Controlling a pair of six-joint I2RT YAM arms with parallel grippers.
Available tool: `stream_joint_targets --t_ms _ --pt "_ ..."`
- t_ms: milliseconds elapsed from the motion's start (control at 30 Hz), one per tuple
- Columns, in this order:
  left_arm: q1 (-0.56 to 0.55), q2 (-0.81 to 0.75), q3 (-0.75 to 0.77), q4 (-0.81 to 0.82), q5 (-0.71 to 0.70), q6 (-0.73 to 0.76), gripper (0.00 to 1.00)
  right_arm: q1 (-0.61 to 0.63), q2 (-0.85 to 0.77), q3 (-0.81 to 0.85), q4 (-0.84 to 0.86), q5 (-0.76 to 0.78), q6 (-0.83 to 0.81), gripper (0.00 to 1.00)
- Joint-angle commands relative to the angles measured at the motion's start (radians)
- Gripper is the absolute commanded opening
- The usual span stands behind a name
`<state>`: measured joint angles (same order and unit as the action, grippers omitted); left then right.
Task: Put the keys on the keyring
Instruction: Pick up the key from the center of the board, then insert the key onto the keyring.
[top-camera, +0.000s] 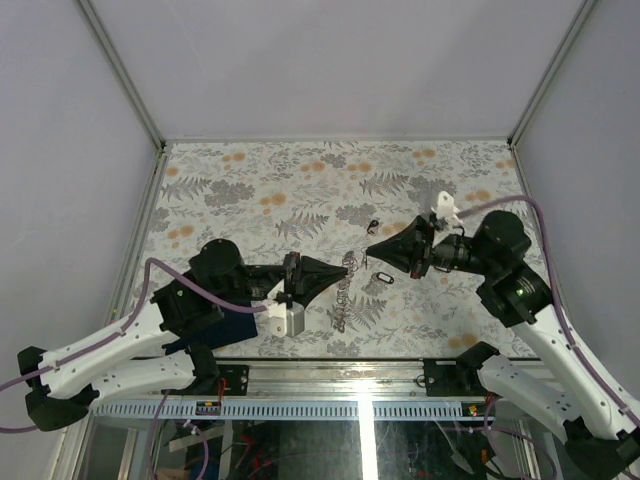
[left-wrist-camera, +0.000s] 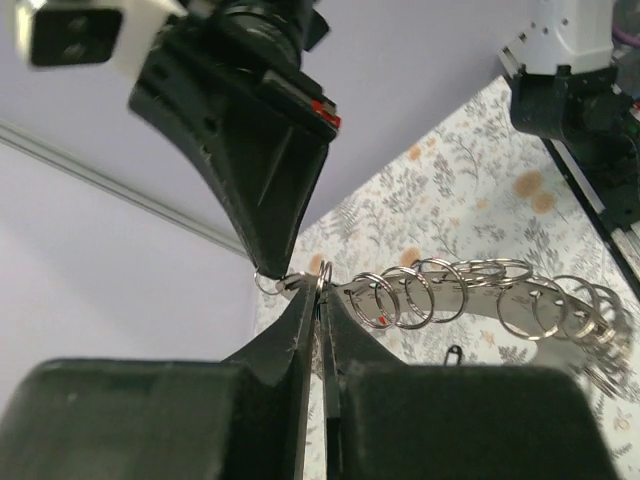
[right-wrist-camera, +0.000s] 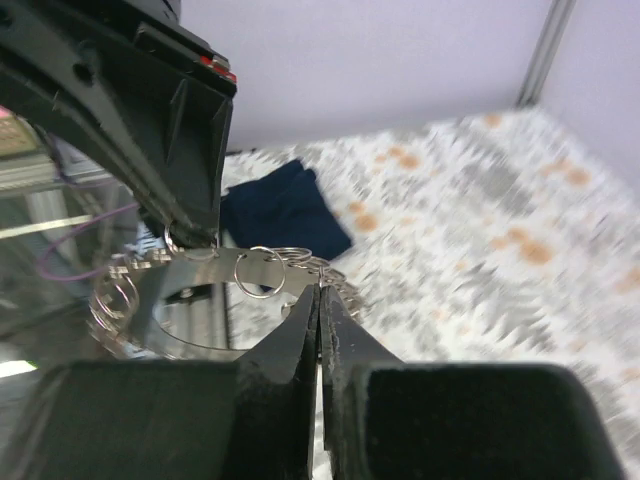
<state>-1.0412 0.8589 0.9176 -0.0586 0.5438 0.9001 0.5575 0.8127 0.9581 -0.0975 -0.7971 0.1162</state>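
Note:
The keyring (top-camera: 345, 295) is a silvery metal band strung with many small wire rings, held up between both grippers near the table's middle. My left gripper (top-camera: 345, 268) is shut on one ring at the band's end (left-wrist-camera: 322, 285). My right gripper (top-camera: 368, 252) is shut on a neighbouring ring (right-wrist-camera: 320, 292), tip to tip with the left. In the left wrist view the rings trail off to the right along the band (left-wrist-camera: 480, 295). One tiny dark key (top-camera: 373, 224) lies on the table behind the grippers. Another small dark piece (left-wrist-camera: 452, 352) lies below my right gripper.
A dark blue cloth (top-camera: 230, 325) lies under my left arm and also shows in the right wrist view (right-wrist-camera: 285, 205). The floral tabletop (top-camera: 300, 180) is walled by a metal frame and white panels. The table's near edge (top-camera: 350, 362) runs just below the hanging chain.

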Motion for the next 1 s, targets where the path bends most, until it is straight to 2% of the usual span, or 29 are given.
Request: stream_joint_targets --t_ms 0,367,567,967 --pt "0.003 -0.043 -0.011 0.190 0.026 -0.037 0.00 0.015 -0.071 -0.071 0.354 0.000 -0.213 0.00" --pt "0.034 -0.082 -0.073 0.413 0.061 -0.165 0.00 0.068 -0.108 -0.047 0.353 0.010 -0.719 0.00" --pt "0.116 -0.099 -0.106 0.564 0.140 -0.291 0.00 0.152 -0.105 0.004 0.206 0.041 -0.973 0.00" --pt "0.220 -0.075 -0.210 0.969 0.203 -0.620 0.00 0.241 -0.025 0.159 0.059 0.109 -1.166 0.00"
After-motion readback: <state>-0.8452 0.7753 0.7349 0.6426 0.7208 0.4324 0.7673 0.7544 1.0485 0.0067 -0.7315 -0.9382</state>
